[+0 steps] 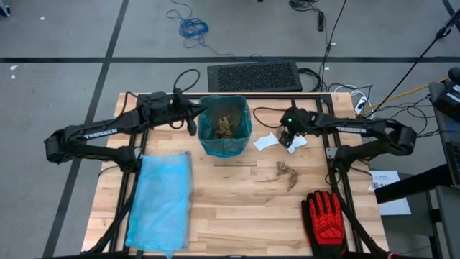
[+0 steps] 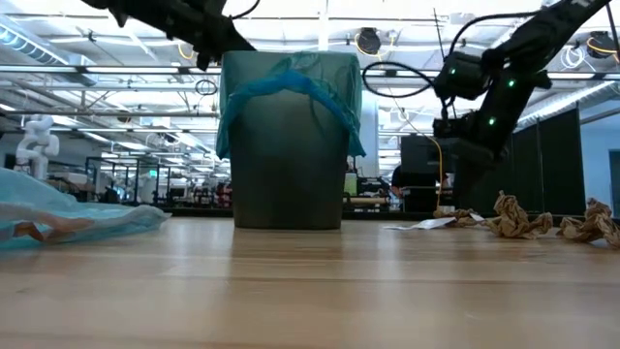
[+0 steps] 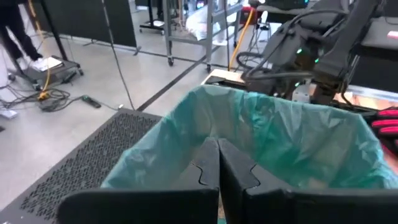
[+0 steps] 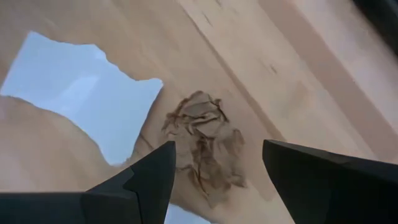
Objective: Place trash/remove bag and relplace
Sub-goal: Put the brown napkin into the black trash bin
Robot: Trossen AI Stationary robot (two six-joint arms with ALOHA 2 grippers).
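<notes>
1. Two dark fingers of the right gripper (image 4: 214, 177) fill the near edge of the right wrist view, spread wide with nothing between them. A crumpled brown scrap (image 4: 205, 146) lies on the table (image 1: 237, 216) straight ahead of the gap, its long axis running roughly along the line of reach and between the fingers.
2. Table layout from above, largest things first: a folded blue bag (image 1: 162, 198) lies flat on the left side, and a bin (image 1: 224, 126) lined with a teal bag stands near the far middle, brown scraps already inside.
3. Left gripper (image 1: 190, 119) hovers just beside the bin's left rim, fingers pressed shut on nothing.
4. Right gripper sits right of the bin, above white paper (image 1: 267, 142) and the brown scrap, so the right arm is clearly the nearer one.
5. Another brown scrap (image 1: 286, 173) lies nearer the front, well apart from both grippers.
6. Judgement: the coming move is a straight descent and pinch on the scrap, then a carry leftward to the bin.
</notes>
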